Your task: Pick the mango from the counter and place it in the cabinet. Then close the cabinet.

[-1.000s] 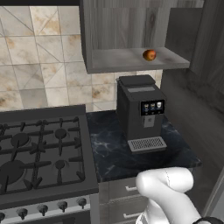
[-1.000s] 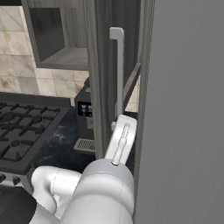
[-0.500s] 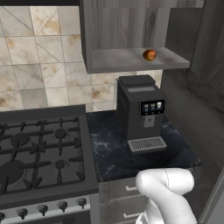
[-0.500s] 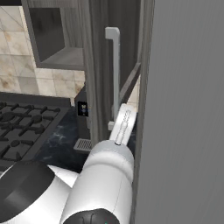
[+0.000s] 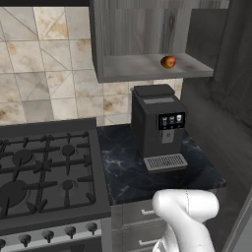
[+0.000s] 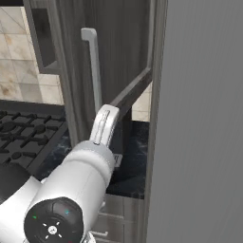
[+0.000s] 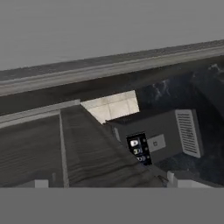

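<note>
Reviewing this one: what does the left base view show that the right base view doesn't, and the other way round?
Left base view: the mango lying on the cabinet shelf, and the front of the coffee machine with its drip tray. Right base view: the cabinet door standing open, outer face toward the camera, with its long bar handle, and the arm's forearm reaching up beside it. Both share the dark marble counter and the gas stove.
</note>
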You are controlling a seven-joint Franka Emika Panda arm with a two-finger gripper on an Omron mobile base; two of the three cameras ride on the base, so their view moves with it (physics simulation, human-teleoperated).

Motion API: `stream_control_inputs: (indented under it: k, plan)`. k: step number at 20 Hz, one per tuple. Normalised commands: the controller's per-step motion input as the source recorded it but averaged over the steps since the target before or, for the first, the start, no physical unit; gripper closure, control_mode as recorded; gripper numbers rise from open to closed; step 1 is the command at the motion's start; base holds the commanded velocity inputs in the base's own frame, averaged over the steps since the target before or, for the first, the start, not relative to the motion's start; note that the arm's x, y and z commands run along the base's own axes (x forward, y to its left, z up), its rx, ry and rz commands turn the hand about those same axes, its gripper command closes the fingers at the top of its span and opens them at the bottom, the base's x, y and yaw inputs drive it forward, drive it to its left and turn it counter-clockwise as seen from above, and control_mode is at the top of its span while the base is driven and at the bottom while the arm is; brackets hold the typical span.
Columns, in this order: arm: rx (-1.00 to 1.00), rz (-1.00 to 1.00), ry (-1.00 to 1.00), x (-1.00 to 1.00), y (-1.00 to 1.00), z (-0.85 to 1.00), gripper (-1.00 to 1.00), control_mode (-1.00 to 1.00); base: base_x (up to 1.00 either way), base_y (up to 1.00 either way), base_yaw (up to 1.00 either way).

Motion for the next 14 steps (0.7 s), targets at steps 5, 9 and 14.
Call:
stream_control_inputs:
  k: [5, 9, 14]
  plan:
    - [-0.02, 0.01, 0.00, 0.30, 0.81, 0.17, -1.00, -1.00, 0.00, 0.00, 0.00]
    - [0.03, 0.13, -0.06, 0.98, 0.26, 0.27, -1.00, -1.00, 0.00, 0.00, 0.00]
    - [0.07, 0.22, -0.01, 1.00, 0.00, 0.12, -1.00, -1.00, 0.00, 0.00, 0.00]
